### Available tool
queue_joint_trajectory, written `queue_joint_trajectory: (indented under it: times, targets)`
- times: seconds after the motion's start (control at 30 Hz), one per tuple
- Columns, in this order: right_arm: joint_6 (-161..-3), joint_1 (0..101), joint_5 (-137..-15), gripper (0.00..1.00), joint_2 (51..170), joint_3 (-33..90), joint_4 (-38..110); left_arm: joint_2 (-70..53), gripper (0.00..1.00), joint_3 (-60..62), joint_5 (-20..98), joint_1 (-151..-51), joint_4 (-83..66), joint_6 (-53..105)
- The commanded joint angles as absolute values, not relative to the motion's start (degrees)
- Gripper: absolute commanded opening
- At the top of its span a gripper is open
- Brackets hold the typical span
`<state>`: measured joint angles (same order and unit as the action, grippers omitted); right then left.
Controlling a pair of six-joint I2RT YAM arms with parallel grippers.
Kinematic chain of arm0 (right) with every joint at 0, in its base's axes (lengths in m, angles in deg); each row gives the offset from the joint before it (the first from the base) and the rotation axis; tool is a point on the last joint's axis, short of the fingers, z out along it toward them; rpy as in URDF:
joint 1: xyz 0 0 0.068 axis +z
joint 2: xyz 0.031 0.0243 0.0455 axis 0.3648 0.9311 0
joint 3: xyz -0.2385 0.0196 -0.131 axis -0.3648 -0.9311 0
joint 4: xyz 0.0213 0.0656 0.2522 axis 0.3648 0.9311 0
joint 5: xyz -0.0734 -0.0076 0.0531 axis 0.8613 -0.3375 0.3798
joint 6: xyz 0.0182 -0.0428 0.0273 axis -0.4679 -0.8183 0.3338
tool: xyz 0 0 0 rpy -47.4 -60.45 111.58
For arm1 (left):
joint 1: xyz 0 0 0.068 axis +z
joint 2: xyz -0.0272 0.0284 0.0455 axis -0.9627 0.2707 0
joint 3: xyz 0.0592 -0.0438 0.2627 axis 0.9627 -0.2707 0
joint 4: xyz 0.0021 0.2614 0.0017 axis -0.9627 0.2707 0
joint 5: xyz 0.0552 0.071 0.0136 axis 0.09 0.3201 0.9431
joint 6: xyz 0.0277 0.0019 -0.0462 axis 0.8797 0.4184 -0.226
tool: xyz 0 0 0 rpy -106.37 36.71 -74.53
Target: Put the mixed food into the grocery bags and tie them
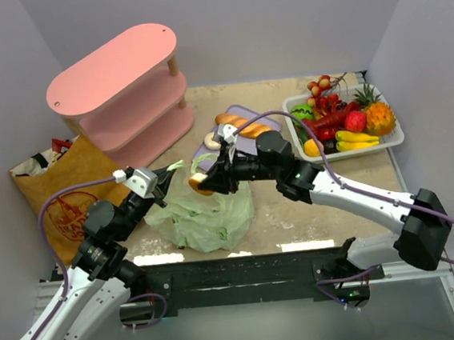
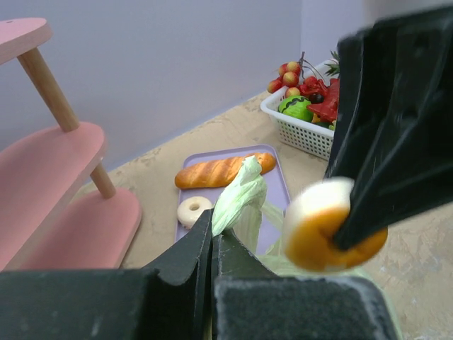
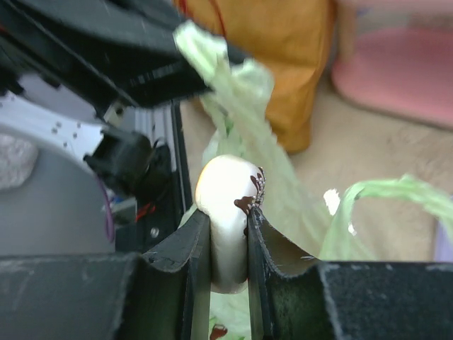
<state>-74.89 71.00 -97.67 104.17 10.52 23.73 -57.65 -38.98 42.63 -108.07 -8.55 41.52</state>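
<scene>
Here, right tool (image 3: 228,230) grips the doughnut (image 3: 223,185) on edge; left tool (image 2: 211,237) pinches the bag handle (image 2: 241,193).

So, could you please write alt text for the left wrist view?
The left gripper pinches the handle of the green plastic bag while the right gripper holds a doughnut beside it. Behind lie a purple tray with a bread loaf and a pale ring, a pink shelf and a fruit basket.
</scene>
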Motion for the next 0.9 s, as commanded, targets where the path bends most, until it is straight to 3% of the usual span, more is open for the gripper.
queue_joint_trajectory:
  times: [0.0,0.43,0.87]
  targets:
    - [-76.5,73.5,-102.2,0.07,105.0,10.4,19.0,-57.3,0.0,-39.6,41.7,-108.2,-11.5,41.3]
    - [-81.7,74.8,-100.8,0.09,115.6,15.6,18.0,-56.7,0.0,-39.6,40.2,-108.2,-11.6,41.5]
    - [-82.2,74.8,-100.0,0.09,119.1,18.6,11.5,-56.0,0.0,-39.4,38.7,-108.2,-11.2,41.9]
